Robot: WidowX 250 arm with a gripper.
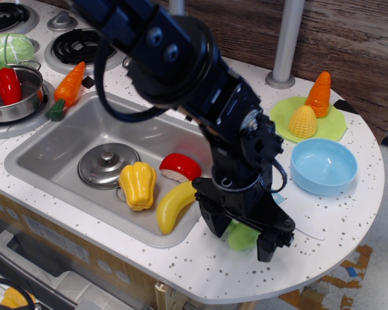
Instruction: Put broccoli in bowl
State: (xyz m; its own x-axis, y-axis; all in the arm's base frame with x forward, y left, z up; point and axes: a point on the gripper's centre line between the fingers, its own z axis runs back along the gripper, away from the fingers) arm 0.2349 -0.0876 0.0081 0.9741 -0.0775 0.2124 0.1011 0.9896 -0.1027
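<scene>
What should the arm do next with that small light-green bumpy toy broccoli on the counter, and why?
Probably close the black gripper on the light-green toy broccoli. The open jaws stand on either side of it, low at the speckled counter, and it does not look lifted. Once held, it can be raised and carried toward the light blue plastic bowl, which sits empty to the right.

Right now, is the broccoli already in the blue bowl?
No, the broccoli sits on the counter between the claw's fingers, and the bowl to the right holds nothing.

text: none legible | labels: none seen | view: partly blocked
</scene>
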